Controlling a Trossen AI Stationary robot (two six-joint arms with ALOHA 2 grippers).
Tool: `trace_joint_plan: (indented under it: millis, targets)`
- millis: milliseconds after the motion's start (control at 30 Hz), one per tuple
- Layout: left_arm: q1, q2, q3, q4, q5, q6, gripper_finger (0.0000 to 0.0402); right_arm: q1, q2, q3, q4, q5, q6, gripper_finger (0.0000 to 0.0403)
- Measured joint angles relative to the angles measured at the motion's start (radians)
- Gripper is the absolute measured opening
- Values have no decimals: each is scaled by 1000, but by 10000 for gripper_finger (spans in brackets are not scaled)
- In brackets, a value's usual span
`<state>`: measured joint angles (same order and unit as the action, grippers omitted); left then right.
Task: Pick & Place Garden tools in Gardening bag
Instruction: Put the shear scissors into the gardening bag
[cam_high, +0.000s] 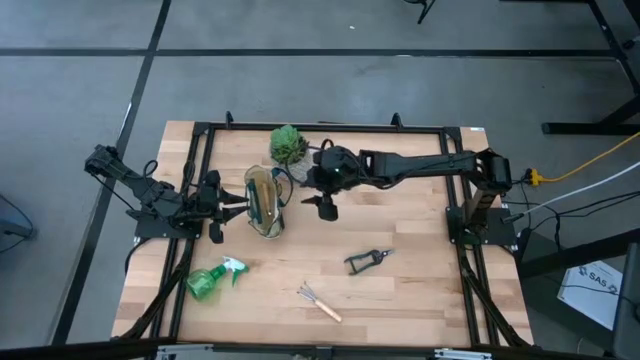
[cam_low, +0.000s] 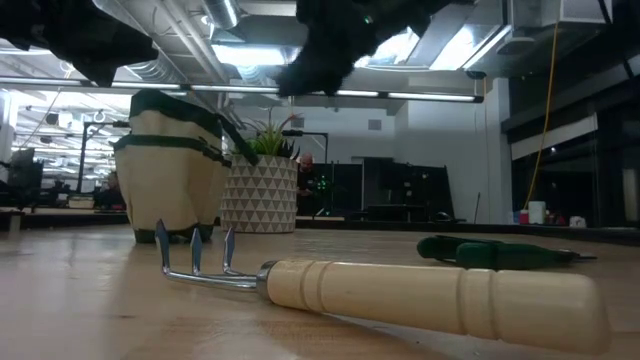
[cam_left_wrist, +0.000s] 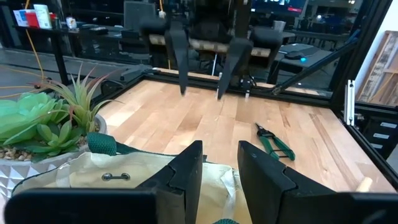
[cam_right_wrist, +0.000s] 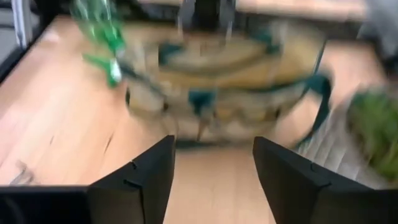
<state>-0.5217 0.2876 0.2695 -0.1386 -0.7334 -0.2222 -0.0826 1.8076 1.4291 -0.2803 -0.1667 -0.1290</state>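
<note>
No writing on the table things can be read; only a white box on the floor off the table's right edge (cam_high: 596, 286) shows dark print that partly reads 'SAS'.

Taking the bag (cam_high: 266, 201) as the landmark and going left to right: the left gripper (cam_high: 240, 207) sits at the bag's left side, its fingers (cam_left_wrist: 186, 177) part open above the cream rim, not touching the canvas. The spray bottle (cam_high: 210, 280) lies on its side below and left of the bag. The bag stands upright with its mouth open, a wooden-handled tool showing inside it. The potted plant (cam_high: 288, 145) stands just above the bag's right side. The right gripper (cam_high: 326, 207) hovers just right of the bag, fingers (cam_right_wrist: 140, 177) about half open and holding nothing. The rake (cam_high: 318, 301) lies below and right of the bag, the shears (cam_high: 367, 260) farther right.
</note>
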Motion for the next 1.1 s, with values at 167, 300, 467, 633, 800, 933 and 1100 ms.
trace_joint_plan:
  millis: [167, 300, 467, 633, 800, 933, 1100]
  targets:
    - [0, 0, 0, 0, 1, 0, 98, 37, -8, -83, -21, 5, 68, 204]
    - [0, 0, 0, 0, 1, 0, 98, 91, -63, -209, 67, 83, 134, 192]
    - [0, 0, 0, 0, 1, 0, 98, 156, -157, -374, 248, 200, 218, 180]
    - [0, 0, 0, 1, 3, 0, 98, 210, -203, -515, 423, 223, 284, 178]
    - [0, 0, 0, 0, 2, 0, 98, 260, -177, -574, 555, 219, 290, 178]
    - [0, 0, 0, 0, 2, 0, 98, 277, -161, -580, 613, 218, 289, 178]
    - [0, 0, 0, 0, 2, 0, 98, 280, -159, -580, 614, 218, 275, 178]
